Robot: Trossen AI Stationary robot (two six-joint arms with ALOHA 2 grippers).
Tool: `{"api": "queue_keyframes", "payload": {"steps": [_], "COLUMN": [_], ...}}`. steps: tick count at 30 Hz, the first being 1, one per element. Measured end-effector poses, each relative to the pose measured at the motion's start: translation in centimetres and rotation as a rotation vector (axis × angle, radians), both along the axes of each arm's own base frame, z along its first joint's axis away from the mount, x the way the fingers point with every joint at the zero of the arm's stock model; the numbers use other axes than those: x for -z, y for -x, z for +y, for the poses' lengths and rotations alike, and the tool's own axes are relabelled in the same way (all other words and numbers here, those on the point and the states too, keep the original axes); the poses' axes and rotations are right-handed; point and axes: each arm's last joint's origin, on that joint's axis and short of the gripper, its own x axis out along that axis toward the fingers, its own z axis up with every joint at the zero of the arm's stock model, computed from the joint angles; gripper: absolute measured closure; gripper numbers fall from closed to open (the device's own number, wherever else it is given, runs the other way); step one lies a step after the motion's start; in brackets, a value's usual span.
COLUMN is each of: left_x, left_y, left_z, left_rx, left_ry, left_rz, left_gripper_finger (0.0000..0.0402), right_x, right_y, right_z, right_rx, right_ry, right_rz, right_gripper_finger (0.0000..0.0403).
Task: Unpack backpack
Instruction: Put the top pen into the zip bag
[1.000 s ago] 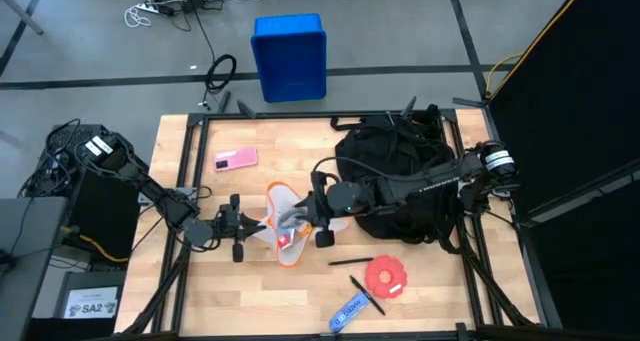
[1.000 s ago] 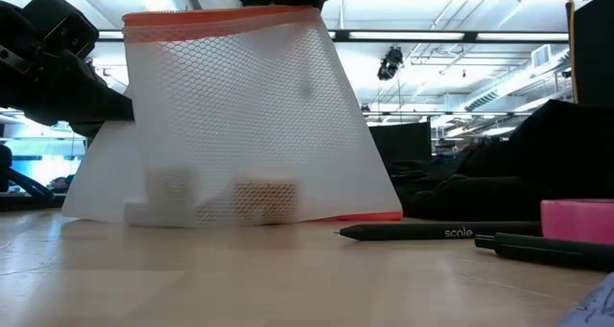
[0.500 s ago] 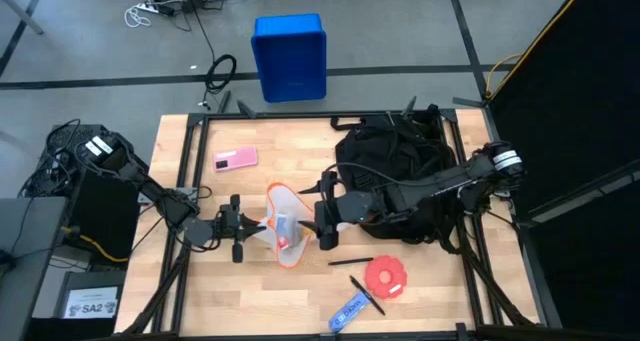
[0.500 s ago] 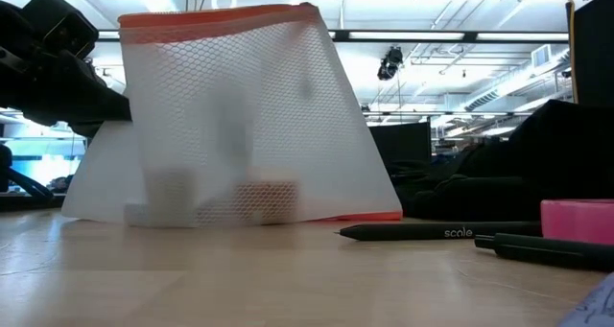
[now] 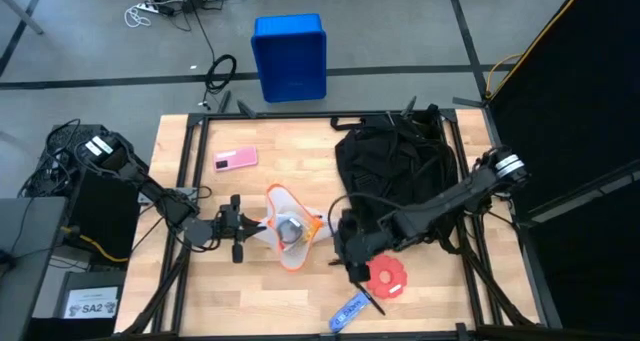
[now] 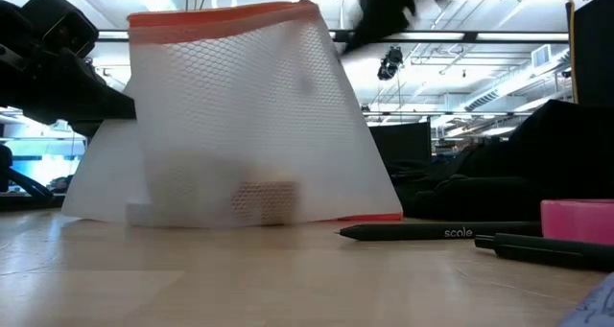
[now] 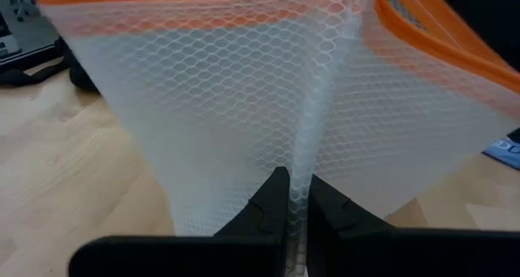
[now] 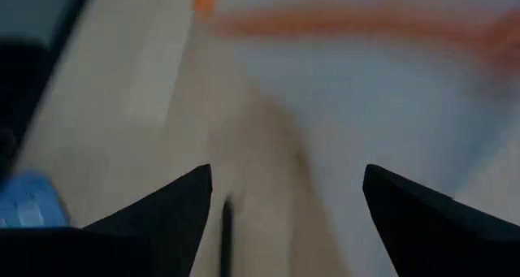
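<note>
The large black soft fabric backpack (image 5: 395, 161) slumps with loose straps at the desk's (image 5: 250, 291) far right. The left pincer (image 5: 256, 230) is clamped on a white mesh pouch with orange trim (image 5: 288, 226). The right pincer (image 5: 352, 259) hangs spread and empty near a red disc (image 5: 386, 277) and black pen (image 5: 350, 261).

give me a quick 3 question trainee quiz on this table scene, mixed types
1. True or false: the left pincer is shut on the mesh pouch.
2. Which lies nearest the blue crate? A) pink phone B) red disc C) blue packet
3. Fill in: the right pincer stands ____ and holds nothing.

Key: 1 true; 2 A; 3 open. The backpack sits on the table's right side.
</note>
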Motion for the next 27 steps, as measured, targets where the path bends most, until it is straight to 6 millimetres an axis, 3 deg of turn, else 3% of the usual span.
{"api": "queue_keyframes", "payload": {"steps": [7, 13, 18, 27], "left_x": [-0.4, -0.6, -0.6, -0.6], "left_y": [-0.2, -0.4, -0.4, -0.4], "left_z": [-0.2, -0.4, -0.4, -0.4], "left_rx": [0.010, 0.023, 0.023, 0.022], "left_ry": [0.014, -0.003, -0.004, -0.003], "left_rz": [-0.012, -0.015, -0.014, -0.011], "left_gripper_finger": [0.0402, 0.0402, 0.0402, 0.0402], "right_x": [5.4, 8.3, 9.4, 9.6], "right_y": [1.0, 2.0, 2.4, 3.1], "right_z": [-0.1, -1.1, -0.9, -0.1], "right_rx": [0.116, 0.123, 0.074, 0.093], "right_ry": [-0.015, -0.126, -0.209, -0.170], "right_rz": [0.121, 0.161, 0.139, 0.130], "right_gripper_finger": [0.0175, 0.0214, 0.0217, 0.0208]}}
